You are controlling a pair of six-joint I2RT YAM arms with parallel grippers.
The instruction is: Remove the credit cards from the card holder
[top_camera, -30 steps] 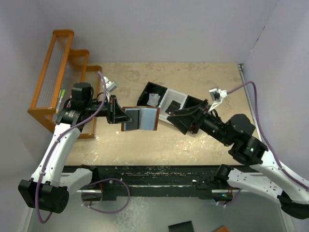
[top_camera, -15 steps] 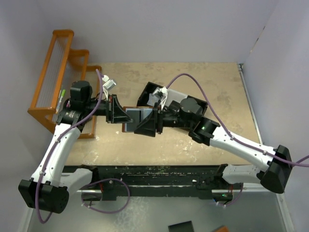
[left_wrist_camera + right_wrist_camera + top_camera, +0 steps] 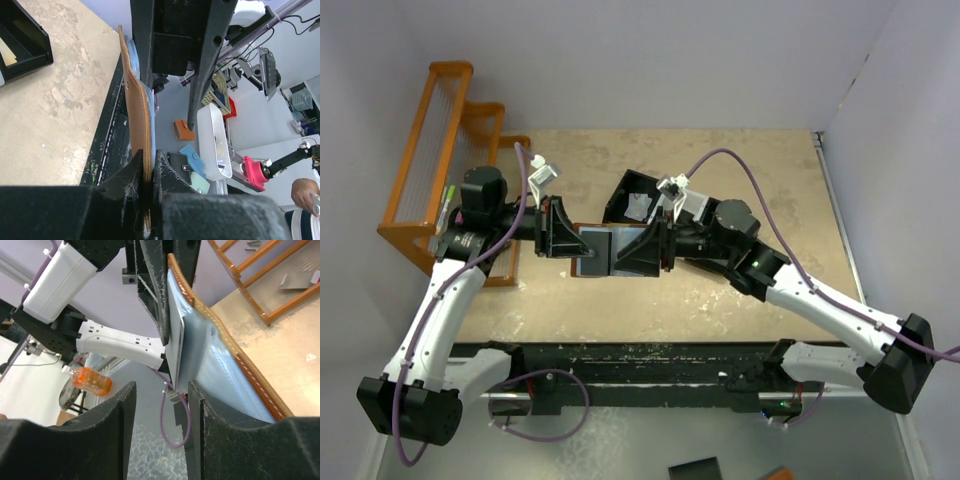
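The card holder [image 3: 610,250], a brown leather wallet with pale blue-grey lining, hangs unfolded above the table. My left gripper [image 3: 578,240] is shut on its left edge; in the left wrist view the leather [image 3: 136,115] runs edge-on up from the pinching jaws [image 3: 148,161]. My right gripper [image 3: 642,250] is at the wallet's right half, jaws open. In the right wrist view the lining [image 3: 220,365] lies against the right finger [image 3: 200,440]. A thin grey card edge [image 3: 176,347] stands off the lining, just above the gap of my right gripper [image 3: 161,390]. Nothing is clamped there.
A black-and-white compartment tray [image 3: 620,190] with a white paper scrap [image 3: 640,207] lies behind the wallet. An orange wire rack [image 3: 440,150] stands at the table's left edge. The table's dark front rail [image 3: 650,360] runs below both arms.
My right arm swung left from the tray to the wallet's right half, and its jaws narrowed. The left gripper kept its hold, nearly still.
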